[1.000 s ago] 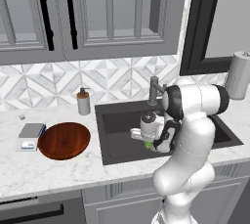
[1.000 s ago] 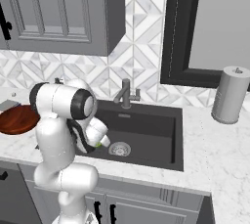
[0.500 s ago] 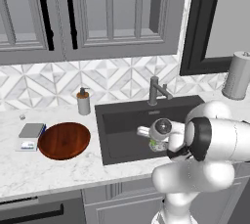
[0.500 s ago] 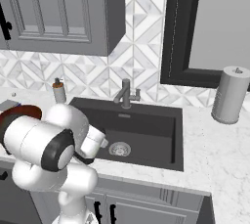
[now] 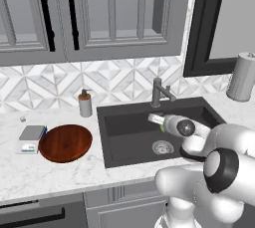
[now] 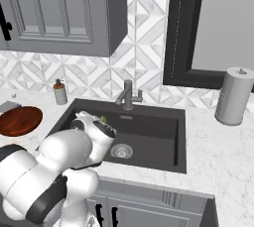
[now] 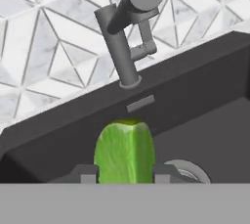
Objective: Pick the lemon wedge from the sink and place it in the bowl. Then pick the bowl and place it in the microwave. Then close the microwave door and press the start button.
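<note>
My gripper [image 7: 126, 173] is shut on the lemon wedge [image 7: 125, 150], a bright green piece held between the two fingertips [image 7: 88, 174]. The hand hangs over the dark sink [image 5: 124, 142] and points toward the faucet [image 7: 124, 47]. In the left base view the gripper [image 5: 155, 119] holds the lemon wedge [image 5: 162, 127] just below the faucet [image 5: 158, 92]. From the right, the gripper [image 6: 101, 121] is at the sink's [image 6: 154, 144] left end. The reddish-brown bowl [image 5: 65, 143] rests on the counter left of the sink, also seen as the bowl [image 6: 20, 120]. The microwave is out of view.
A soap bottle [image 5: 85, 103] stands behind the bowl, and a small scale [image 5: 31, 136] lies to its left. A paper towel roll [image 5: 242, 76] stands on the counter right of the sink. The round drain [image 5: 163, 147] sits in the basin floor. Grey cabinets hang overhead.
The arm has folded lower and swung right. The hand has turned from pointing down into the basin to pointing at the back wall, rising slightly with the wedge.
</note>
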